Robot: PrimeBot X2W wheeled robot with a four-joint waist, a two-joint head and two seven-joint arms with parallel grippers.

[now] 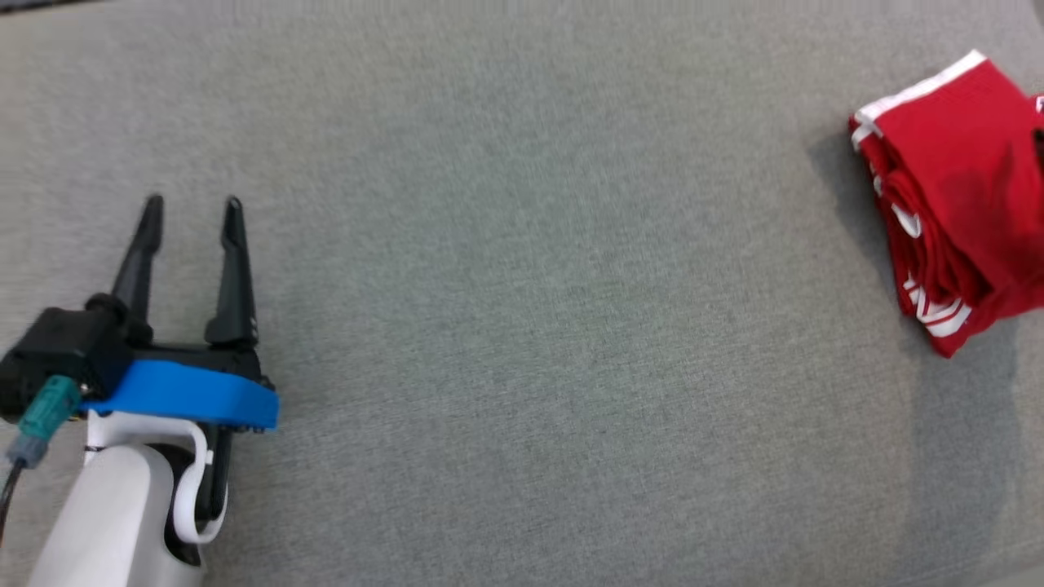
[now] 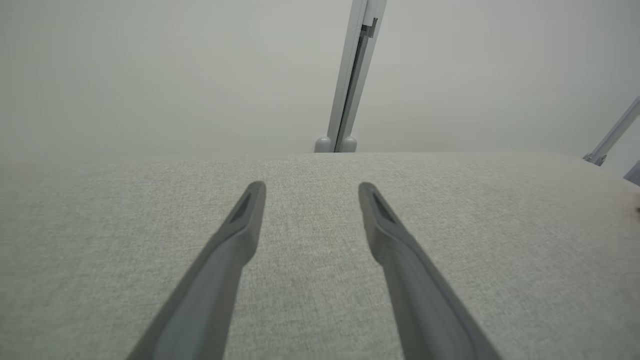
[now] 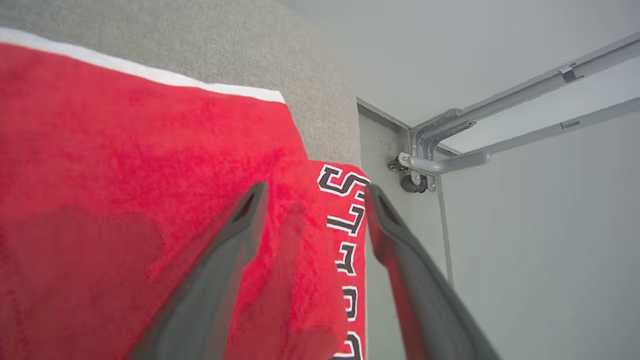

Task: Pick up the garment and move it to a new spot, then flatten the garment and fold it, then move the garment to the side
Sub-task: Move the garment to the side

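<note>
Garment (image 1: 958, 187) folded on grey surface (image 1: 522, 285), metal frame (image 3: 450, 162) beyond, left claw (image 1: 192, 204) apart

Garment (image 1: 962, 204) at table's (image 1: 522, 326) far right edge

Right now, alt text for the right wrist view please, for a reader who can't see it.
A red garment with white trim and black-and-white lettering along one edge lies on a gray fabric surface, close under the right gripper, whose two dark fingers stand apart. A gray metal frame stands to the right.
</note>
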